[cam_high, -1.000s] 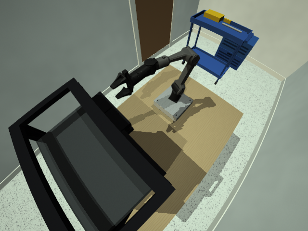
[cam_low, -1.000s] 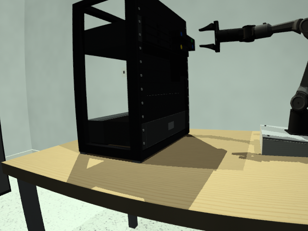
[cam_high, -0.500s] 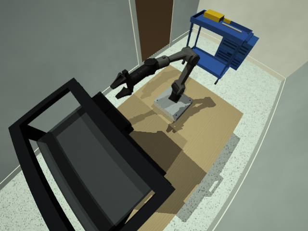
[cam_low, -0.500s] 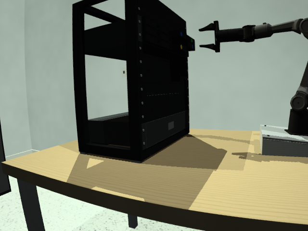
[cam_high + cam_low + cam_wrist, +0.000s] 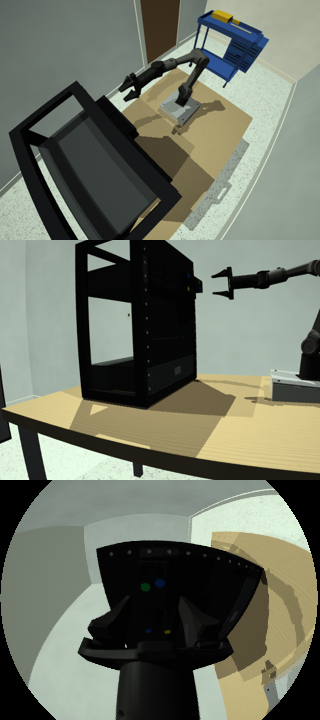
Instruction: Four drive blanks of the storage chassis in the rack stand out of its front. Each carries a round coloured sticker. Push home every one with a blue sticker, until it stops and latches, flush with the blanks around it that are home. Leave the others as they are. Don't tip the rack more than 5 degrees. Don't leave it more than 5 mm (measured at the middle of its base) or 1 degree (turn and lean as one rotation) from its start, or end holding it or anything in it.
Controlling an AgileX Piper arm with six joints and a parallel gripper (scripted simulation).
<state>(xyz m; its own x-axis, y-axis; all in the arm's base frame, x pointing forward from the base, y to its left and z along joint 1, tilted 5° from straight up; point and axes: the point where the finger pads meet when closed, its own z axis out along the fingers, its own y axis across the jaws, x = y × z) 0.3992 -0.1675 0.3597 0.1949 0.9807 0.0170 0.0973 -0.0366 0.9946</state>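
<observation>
The black rack [image 5: 136, 322] stands on the wooden table and fills the lower left of the overhead view [image 5: 85, 155]. Near the top of its front, four stickers show: a blue one [image 5: 188, 275] above a yellow one [image 5: 188, 288], and a green one [image 5: 199, 281] above a second blue one [image 5: 200, 288] on blanks that stand out of the front. The wrist view shows green [image 5: 146, 587], blue [image 5: 160, 583], blue [image 5: 148, 631] and yellow [image 5: 167, 631]. My gripper [image 5: 215, 284] [image 5: 122, 94] is open and empty. It points at the rack front at sticker height, a short gap away, touching nothing.
My arm's base plate [image 5: 180, 108] [image 5: 294, 388] sits on the table to the right of the rack. A dark panel unit [image 5: 170, 371] fills the rack's bottom bay. A blue cart [image 5: 230, 49] and a brown door [image 5: 160, 28] stand behind the table.
</observation>
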